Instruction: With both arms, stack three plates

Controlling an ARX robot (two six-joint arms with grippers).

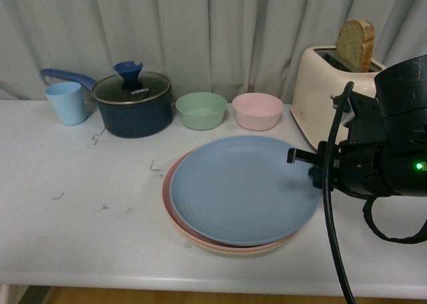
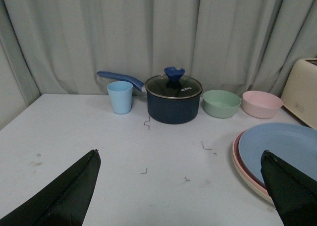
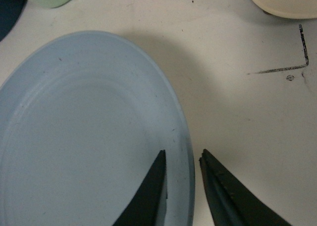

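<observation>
Left wrist view, nearest item: left hand [image 2: 179, 153], two black fingers spread wide and holding nothing, over the white worktop [image 1: 80, 231], with the plate stack off to its right. Next, right arm [image 1: 393, 144], bulky black housing with black cable and a small green light [image 1: 419, 165], at the right edge of the front view. Right hand [image 1: 293, 156] at the right rim of the stack; in the right wrist view its fingers [image 3: 148, 196] stand nearly together, one over the blue plate, one outside it, the rim lying in the narrow gap; whether they pinch it cannot be told. Plates, three, stacked at mid-worktop: blue plate [image 1: 243, 187] on top, pink plate [image 1: 166, 191] showing as a rim beneath, beige plate [image 1: 227, 250] lowest. Scattered small dark marks on the worktop left of the stack. Back row, left to right: light blue cup [image 1: 67, 103]; dark blue pot [image 1: 133, 114] with glass lid and blue handle; green bowl [image 1: 201, 111]; pink bowl [image 1: 257, 111]; cream toaster [image 1: 320, 97] with a bread slice [image 1: 355, 45] standing in its slot. Farthest: grey curtain [image 1: 220, 31].
</observation>
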